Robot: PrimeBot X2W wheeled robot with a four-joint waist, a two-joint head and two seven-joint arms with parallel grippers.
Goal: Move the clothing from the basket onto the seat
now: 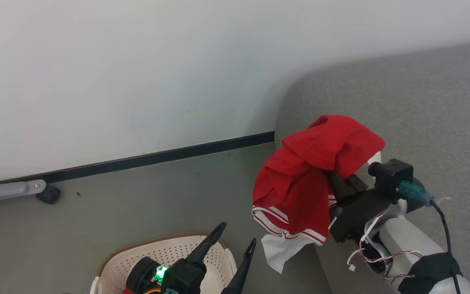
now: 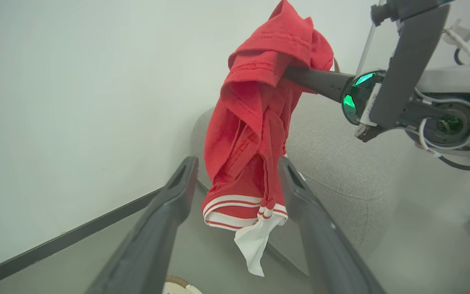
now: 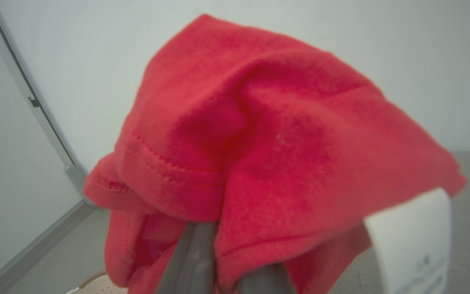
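Held aloft on the right gripper (image 2: 308,78): the clothing (image 1: 300,183), a red garment with its long axis running straight down. Folded top uppermost, white-striped hem (image 2: 235,204) and a limp white flap (image 2: 255,245) pointing at the floor (image 1: 137,196). Pinched shut on the clothing, with both dark fingers buried under the fold and the tips hidden by cloth. Draped over and around those fingers like a hood, spilling below them and off to their left. Flanked on the fingers' right by a white label (image 3: 414,245), close against the cloth. Suspended in the air at the rounded corner of the seat (image 1: 422,102), not resting on the grey cushion. Lower and to the left, spread wide and gripping nothing: the left gripper (image 1: 237,234), poised above the basket (image 1: 178,245). Framed between its two fingers in the left wrist view, yet apart from the clothing in the head view.
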